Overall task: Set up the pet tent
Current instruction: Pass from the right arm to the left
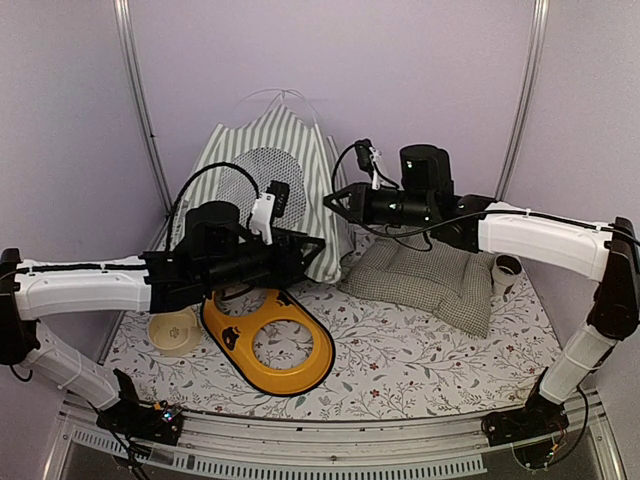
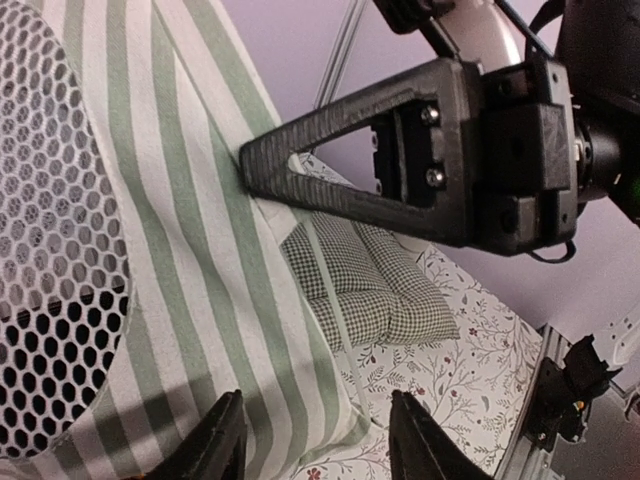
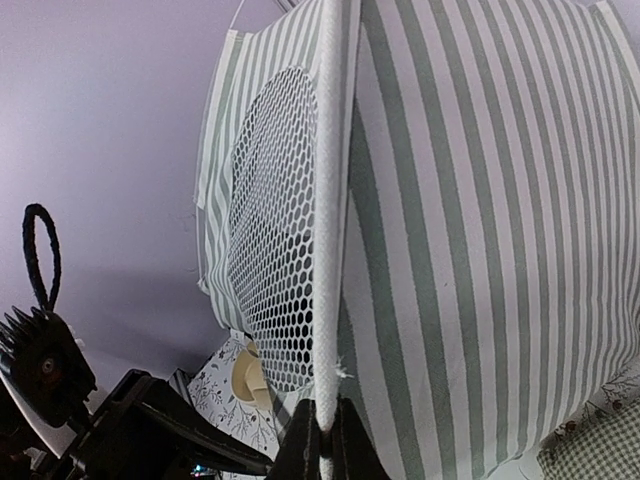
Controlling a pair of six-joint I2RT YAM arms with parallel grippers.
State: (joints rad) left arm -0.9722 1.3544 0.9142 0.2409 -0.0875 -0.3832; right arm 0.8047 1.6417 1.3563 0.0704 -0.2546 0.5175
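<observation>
The pet tent (image 1: 290, 150), green-and-white striped, stands upright against the back wall with its round mesh window (image 1: 262, 185) facing forward. My right gripper (image 1: 335, 203) is shut on the tent's white edge strip (image 3: 325, 250), which runs up from the jaws (image 3: 322, 440) beside the mesh window (image 3: 275, 250). My left gripper (image 1: 315, 250) hovers at the tent's lower right corner. Its fingers (image 2: 225, 445) stand open, with the tent's bottom corner (image 2: 340, 420) lying between and below them. The right gripper's tip (image 2: 250, 165) shows pressed on the striped fabric (image 2: 190, 230).
A green-checked cushion (image 1: 430, 280) lies right of the tent, partly under the right arm. A yellow oval ring (image 1: 270, 340) and a cream bowl (image 1: 172, 330) sit on the floral mat at front left. A brown-rimmed cup (image 1: 505, 272) stands at the right.
</observation>
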